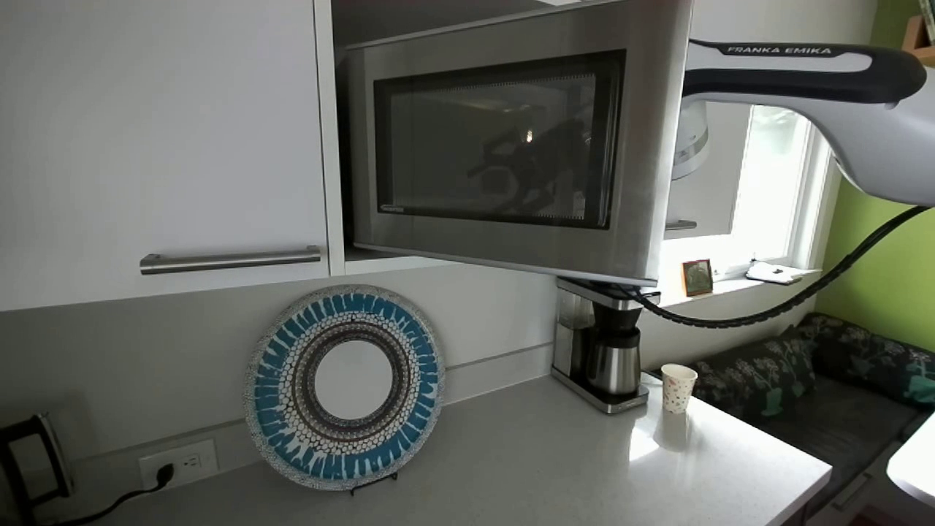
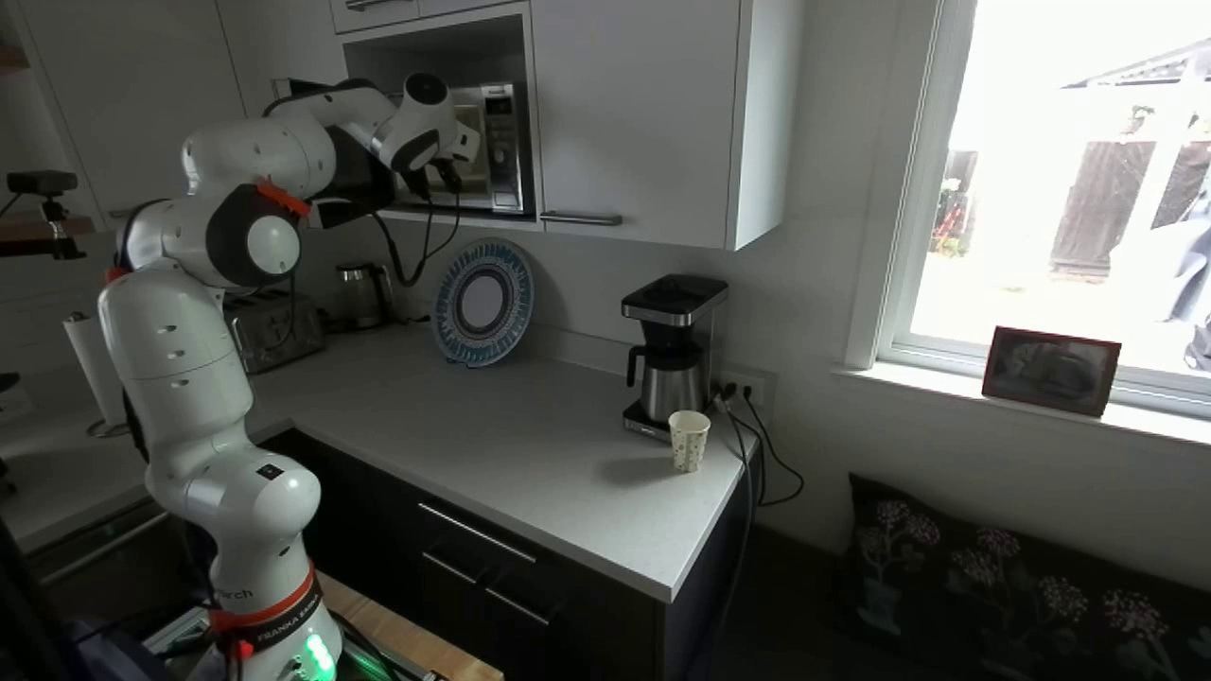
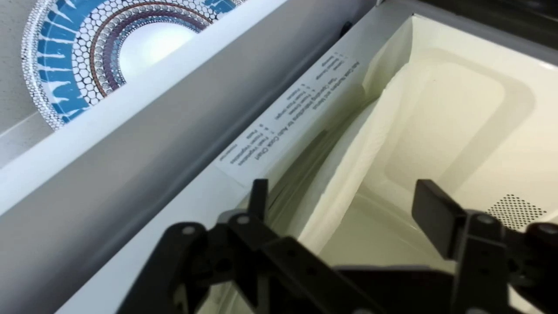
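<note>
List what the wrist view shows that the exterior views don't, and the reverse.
Only the wrist view shows the open gripper close up, the legible printed label and the patch of small holes.

Only the exterior views, both of them, show the coffee maker, paper cup, framed picture and patterned cushion.

Shared: the microwave and the round blue-patterned plate, which the wrist view shows only in part.

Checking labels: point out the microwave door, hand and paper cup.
Microwave door (image 1: 500, 150): an exterior view, on its window.
Hand (image 3: 345, 205): wrist view, midway between its fingertips.
Paper cup (image 2: 689, 445): an exterior view, its side.
</note>
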Robot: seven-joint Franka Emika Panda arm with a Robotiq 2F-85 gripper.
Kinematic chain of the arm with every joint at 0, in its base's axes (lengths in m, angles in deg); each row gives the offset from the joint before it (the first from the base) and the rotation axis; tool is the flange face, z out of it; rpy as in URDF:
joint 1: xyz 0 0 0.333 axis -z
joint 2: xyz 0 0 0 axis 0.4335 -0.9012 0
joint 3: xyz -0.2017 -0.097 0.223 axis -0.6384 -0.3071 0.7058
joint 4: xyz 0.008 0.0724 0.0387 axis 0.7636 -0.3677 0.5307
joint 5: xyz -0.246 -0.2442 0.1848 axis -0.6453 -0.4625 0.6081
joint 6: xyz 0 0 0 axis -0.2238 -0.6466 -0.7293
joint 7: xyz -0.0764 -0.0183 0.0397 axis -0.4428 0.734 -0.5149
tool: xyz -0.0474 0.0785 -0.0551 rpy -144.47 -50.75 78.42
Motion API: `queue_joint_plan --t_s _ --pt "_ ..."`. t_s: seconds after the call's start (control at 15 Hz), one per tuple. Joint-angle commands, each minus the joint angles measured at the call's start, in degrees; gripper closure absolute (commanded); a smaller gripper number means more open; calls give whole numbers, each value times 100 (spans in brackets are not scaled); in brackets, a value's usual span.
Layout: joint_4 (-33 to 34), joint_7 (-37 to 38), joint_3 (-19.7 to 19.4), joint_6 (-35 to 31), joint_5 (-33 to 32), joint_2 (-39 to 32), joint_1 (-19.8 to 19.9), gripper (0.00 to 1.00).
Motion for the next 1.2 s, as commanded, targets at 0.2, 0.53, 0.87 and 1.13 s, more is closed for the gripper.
queue_joint_plan --t_s 0.2,0.53,0.87,1.13 --pt "40 6 -35 72 48 -73 -27 43" --pt "44 40 -38 107 56 -106 -21 82" --pt "33 49 -43 128 88 -111 -15 100" --pt "-2 57 -44 115 108 3 -16 100"
